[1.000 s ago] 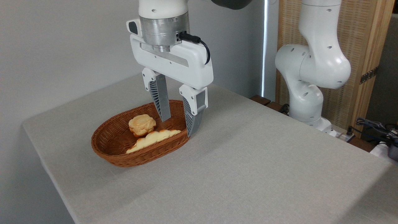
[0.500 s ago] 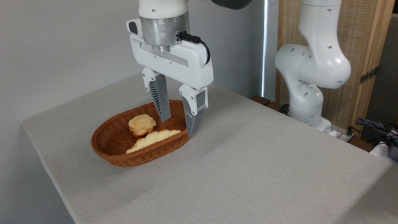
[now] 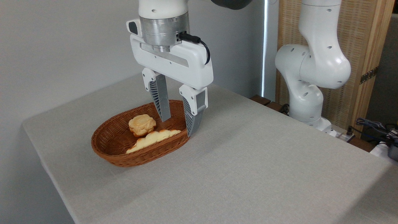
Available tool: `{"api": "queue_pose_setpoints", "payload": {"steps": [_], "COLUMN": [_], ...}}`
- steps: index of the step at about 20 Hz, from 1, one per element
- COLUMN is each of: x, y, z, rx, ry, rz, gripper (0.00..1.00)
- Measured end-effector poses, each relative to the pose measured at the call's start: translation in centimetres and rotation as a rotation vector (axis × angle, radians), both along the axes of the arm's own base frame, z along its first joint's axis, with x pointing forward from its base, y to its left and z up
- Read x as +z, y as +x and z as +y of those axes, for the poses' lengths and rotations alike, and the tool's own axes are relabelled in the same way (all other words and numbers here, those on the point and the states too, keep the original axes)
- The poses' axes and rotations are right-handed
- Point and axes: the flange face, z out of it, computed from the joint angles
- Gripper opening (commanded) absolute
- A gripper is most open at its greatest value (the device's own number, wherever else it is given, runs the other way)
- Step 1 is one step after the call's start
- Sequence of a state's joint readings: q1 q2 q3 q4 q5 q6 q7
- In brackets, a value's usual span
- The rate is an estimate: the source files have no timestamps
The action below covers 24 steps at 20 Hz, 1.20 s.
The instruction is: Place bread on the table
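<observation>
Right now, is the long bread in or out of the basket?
In: the bread lies inside the basket, along its near wall.

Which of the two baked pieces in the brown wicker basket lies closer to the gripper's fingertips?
The long, flat, scalloped loaf: its pointed end lies under the open gripper, unlike the round bun further left.

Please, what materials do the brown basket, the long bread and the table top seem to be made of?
The basket looks like woven wicker, brown and slightly glossy, with visible strands. The bread has a smooth, pale yellow, faintly shiny surface with browned edges; it could be a plastic or foam replica, but this is uncertain. The table top appears covered in light grey matte fabric with a fine weave.
</observation>
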<state>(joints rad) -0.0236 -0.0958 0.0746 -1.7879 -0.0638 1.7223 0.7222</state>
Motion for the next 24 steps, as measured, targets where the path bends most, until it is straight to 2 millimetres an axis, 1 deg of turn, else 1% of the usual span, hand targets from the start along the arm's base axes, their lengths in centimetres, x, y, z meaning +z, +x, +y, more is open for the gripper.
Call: {"api": "queue_pose_setpoints", "payload": {"steps": [2, 4, 6, 9, 10, 13, 15, 17, 21, 24], "x": [-0.1, -0.6, -1.7, -4.6, -5.5, -7.8, -8.9, -9.6, -10.0, -10.6], "y": [0.1, 0.3, 0.8, 1.6, 1.9, 2.7, 3.0, 3.1, 3.0, 3.1], "z": [-0.3, -1.4, -3.9, -9.6, -11.0, -14.2, -16.0, -16.9, -18.1, -18.5], "rx": [-0.012, -0.045, -0.092, -0.191, -0.215, -0.268, -0.298, -0.313, -0.334, -0.341], "ry": [0.001, 0.0, 0.0, 0.003, 0.003, -0.001, -0.005, -0.008, -0.011, -0.013], "rz": [0.001, 0.01, 0.031, 0.076, 0.083, 0.081, 0.079, 0.082, 0.082, 0.091], "gripper": [1.0, 1.0, 1.0, 1.0, 1.0, 1.0, 1.0, 1.0, 1.0, 1.0]}}
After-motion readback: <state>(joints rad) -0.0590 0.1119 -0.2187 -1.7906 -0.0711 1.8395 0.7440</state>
